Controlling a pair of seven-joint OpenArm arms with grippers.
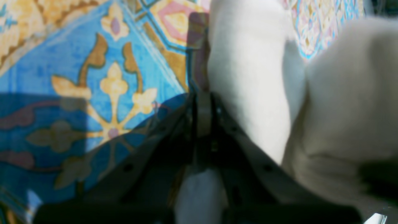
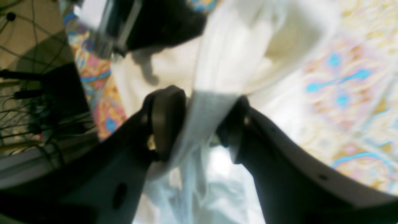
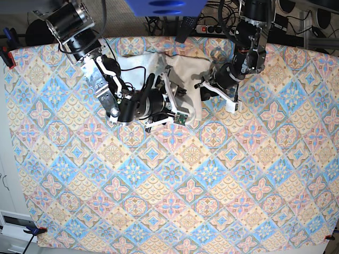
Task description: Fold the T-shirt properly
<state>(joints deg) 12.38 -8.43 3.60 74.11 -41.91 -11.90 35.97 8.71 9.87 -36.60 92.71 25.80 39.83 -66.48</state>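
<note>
The white T-shirt lies bunched up at the back middle of the table, with no print showing. My right gripper is at its left side; in the right wrist view it is half open around a lifted band of the T-shirt. My left gripper is at the shirt's right edge. In the left wrist view its jaws are pressed together, with the white T-shirt hanging to the right of them and a bit of white cloth showing between the finger bases.
A patterned blue, orange and pink tablecloth covers the whole table. Cables and a power strip lie behind the table's back edge. Clamps hold the cloth at the left corners.
</note>
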